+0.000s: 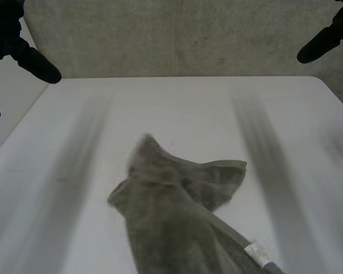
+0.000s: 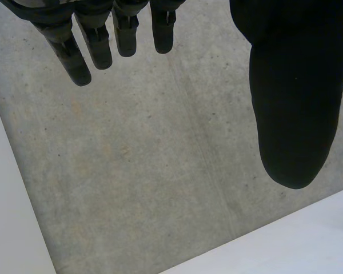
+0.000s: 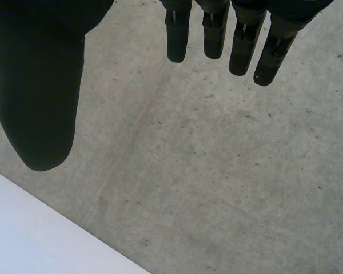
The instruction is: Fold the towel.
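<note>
The head view takes in the crumpled grey-green terry towel, which lies bunched in a loose heap on the near middle of the white rectangular table. One rumpled flap spreads towards the robot's right, and a small white sewn label sits on the towel's near right edge. Beyond the table's far edge lies a grey concrete floor.

In that view the black left hand hangs high at the table's far left corner, well apart from the towel. The black right hand hangs likewise off the far right corner.

The wrist views give the finger poses closer. In the left wrist view the left hand has its fingers straight and slightly spread, thumb standing apart, nothing between them. Below it are the concrete floor and two strips of the table.

The right wrist view shows the right hand the same way: fingers extended and relaxed, thumb wide, empty, over the floor beside a table edge.
</note>
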Robot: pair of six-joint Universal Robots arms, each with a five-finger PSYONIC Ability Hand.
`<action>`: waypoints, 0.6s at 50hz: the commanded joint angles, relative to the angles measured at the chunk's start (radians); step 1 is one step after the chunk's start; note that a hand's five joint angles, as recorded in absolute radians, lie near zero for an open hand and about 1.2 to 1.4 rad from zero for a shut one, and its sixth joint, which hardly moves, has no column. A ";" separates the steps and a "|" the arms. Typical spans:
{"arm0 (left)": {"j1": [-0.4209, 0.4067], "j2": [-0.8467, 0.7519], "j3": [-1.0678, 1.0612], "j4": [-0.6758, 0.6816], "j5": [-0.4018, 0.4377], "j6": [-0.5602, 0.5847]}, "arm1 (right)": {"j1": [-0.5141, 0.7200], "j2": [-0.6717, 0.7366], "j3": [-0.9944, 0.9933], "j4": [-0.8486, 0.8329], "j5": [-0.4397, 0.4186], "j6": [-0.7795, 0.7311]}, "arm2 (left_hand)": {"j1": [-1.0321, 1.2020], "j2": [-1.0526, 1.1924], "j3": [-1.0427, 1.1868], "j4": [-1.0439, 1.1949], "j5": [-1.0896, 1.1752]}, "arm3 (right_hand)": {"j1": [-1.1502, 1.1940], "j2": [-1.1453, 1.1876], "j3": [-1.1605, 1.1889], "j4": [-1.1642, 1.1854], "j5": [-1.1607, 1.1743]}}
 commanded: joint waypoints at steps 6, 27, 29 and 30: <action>-0.005 -0.001 -0.005 0.004 0.001 0.000 | 0.000 0.006 0.002 0.000 -0.008 -0.001 | -0.004 0.010 0.007 0.007 -0.032 | -0.074 -0.073 -0.042 -0.062 -0.072; 0.009 -0.193 -0.098 0.032 0.095 0.043 | 0.103 0.221 0.006 0.048 -0.105 -0.126 | 0.056 0.069 0.067 0.067 0.027 | -0.074 -0.073 -0.042 -0.062 -0.072; 0.012 -0.218 -0.123 0.032 0.091 0.041 | 0.155 0.297 0.003 0.060 -0.113 -0.114 | 0.056 0.069 0.067 0.067 0.027 | -0.074 -0.073 -0.042 -0.062 -0.072; 0.023 -0.236 -0.153 0.034 0.091 0.034 | 0.155 0.298 0.003 0.060 -0.113 -0.113 | 0.056 0.069 0.067 0.067 0.027 | -0.074 -0.073 -0.042 -0.062 -0.072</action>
